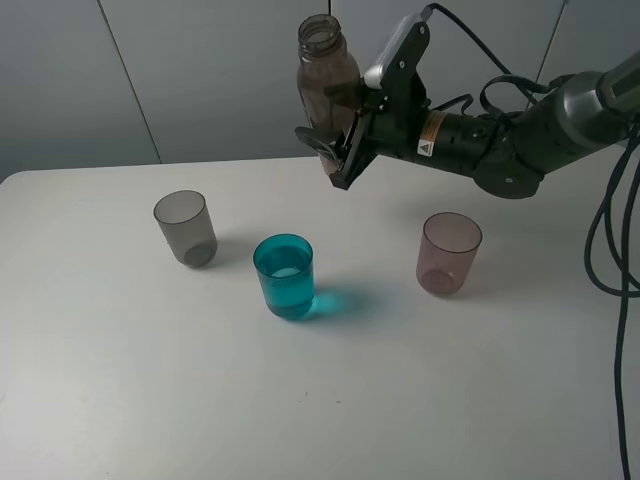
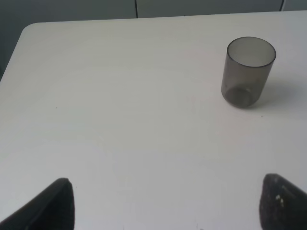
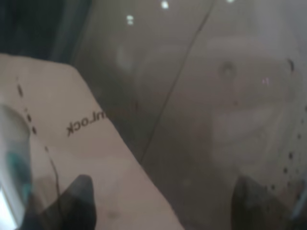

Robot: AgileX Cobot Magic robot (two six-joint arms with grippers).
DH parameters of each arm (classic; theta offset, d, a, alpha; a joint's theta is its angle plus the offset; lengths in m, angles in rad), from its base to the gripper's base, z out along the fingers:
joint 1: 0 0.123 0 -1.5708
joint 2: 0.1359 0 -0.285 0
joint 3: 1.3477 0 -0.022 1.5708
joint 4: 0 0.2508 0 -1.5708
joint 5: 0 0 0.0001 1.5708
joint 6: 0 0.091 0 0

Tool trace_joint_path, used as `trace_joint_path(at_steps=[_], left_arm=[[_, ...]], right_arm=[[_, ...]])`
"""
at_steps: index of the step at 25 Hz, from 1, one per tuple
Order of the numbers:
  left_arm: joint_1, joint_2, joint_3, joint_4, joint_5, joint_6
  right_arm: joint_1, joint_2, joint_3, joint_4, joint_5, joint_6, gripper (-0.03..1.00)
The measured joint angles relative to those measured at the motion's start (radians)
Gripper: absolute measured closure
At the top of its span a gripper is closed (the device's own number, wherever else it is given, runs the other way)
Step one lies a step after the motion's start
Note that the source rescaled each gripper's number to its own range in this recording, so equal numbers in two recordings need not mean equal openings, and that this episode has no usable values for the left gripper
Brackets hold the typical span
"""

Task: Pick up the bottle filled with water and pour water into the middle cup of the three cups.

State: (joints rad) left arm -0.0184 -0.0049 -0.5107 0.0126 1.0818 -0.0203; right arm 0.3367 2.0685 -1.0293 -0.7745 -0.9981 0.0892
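From my station the high camera shows the right gripper (image 1: 338, 150) clamped on the bottle (image 1: 325, 85), its dark fingers pressed against the lower body while the open threaded neck points up, nearly upright. The bottle hangs in the air over the back part of the white table (image 1: 120, 380), behind the gap between the middle cup (image 1: 284, 276) and the pink cup (image 1: 449, 253), touching neither. The 3 cups stand upright in a loose row, well apart from each other: the grey cup (image 1: 185, 228) on the left, the teal middle cup slightly nearer to me, the pink cup on the right. The middle cup holds clear water partway up its wall; the other 2 look dry. On the right wrist camera the bottle (image 3: 201, 120) fills almost the whole view, blurred, with a pale label at one side and droplets on its wall, and the right gripper (image 3: 163, 206) shows a dark fingertip on either side of it. I cannot tell how much water is in the bottle. The left gripper (image 2: 165, 206) hovers above bare table with its fingers spread wide, holding nothing, and the grey cup (image 2: 248, 72) stands well ahead of it.
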Motion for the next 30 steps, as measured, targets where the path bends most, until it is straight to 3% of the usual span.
trace_joint_path(at_steps=[5,16,23,30], left_arm=[[0.000,0.000,0.000,0.000,0.000,0.000],[0.000,0.000,0.000,0.000,0.000,0.000],[0.000,0.000,0.000,0.000,0.000,0.000],[0.000,0.000,0.000,0.000,0.000,0.000]], right_arm=[[-0.042,-0.002,0.000,0.016,0.017,0.172,0.93],[-0.146,0.077,-0.086,0.036,0.021,0.348,0.93],[-0.157,0.180,-0.154,0.036,0.019,0.356,0.93],[-0.162,0.249,-0.164,0.045,0.014,0.228,0.93]])
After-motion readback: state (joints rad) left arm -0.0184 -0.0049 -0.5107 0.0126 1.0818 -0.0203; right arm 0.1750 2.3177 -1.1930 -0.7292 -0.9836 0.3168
